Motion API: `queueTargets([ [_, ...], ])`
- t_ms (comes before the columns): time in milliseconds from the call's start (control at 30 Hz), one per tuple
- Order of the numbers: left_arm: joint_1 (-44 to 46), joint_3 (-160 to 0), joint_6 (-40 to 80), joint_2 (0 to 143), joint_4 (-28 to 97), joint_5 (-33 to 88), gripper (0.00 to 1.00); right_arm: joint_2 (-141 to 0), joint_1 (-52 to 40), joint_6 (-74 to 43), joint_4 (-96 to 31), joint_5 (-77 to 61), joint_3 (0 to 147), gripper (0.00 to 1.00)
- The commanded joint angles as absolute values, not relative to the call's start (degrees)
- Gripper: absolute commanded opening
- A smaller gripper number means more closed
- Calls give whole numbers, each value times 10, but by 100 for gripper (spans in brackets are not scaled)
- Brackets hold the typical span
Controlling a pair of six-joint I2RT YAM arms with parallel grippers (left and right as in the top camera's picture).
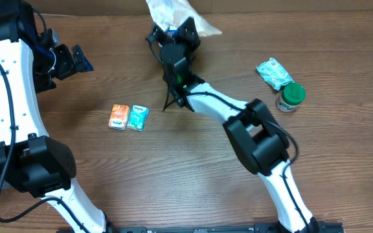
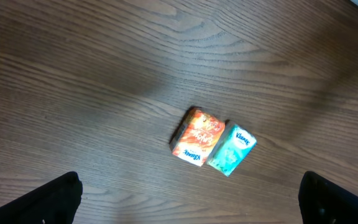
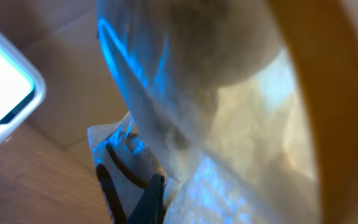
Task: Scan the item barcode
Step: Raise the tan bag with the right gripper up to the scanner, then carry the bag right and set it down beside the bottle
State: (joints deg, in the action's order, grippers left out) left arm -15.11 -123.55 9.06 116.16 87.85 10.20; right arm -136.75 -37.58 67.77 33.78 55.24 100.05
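The item, a clear crinkled plastic bag (image 1: 173, 14) with blue print, is held up at the table's far edge with my right gripper (image 1: 173, 40) shut on it. In the right wrist view the bag (image 3: 229, 112) fills most of the frame, and the right gripper (image 3: 157, 190) pinches its lower edge with dark fingers (image 3: 153, 202). A white-framed bright panel (image 3: 2, 93) shows at the left of that view; no barcode can be made out. My left gripper (image 1: 72, 61) hangs open at the left, holding nothing, its fingertips (image 2: 51, 199) spread wide above bare wood.
An orange tissue pack (image 1: 118, 116) and a teal one (image 1: 138, 118) lie side by side left of centre, also seen as orange pack (image 2: 197, 135) and teal pack (image 2: 232, 149). A green packet (image 1: 274, 72) and a green-lidded jar (image 1: 291, 97) sit at the right.
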Motion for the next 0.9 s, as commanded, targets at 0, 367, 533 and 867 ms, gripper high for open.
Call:
queueTargets([
  [0,-153,-1243,94,1154,878,98,100,-1227,-404,578,255,550,1005,4],
  [367,-153,-1243,94,1154,878,98,100,-984,-449,72,-234,290,1005,4],
  [533,-153,-1243,94,1154,878,98,100,-865,-400,-124,-407,153,1005,4],
  [867,-153,-1243,94,1154,878,98,99,-779,-133,-377,-715,115,1004,4],
])
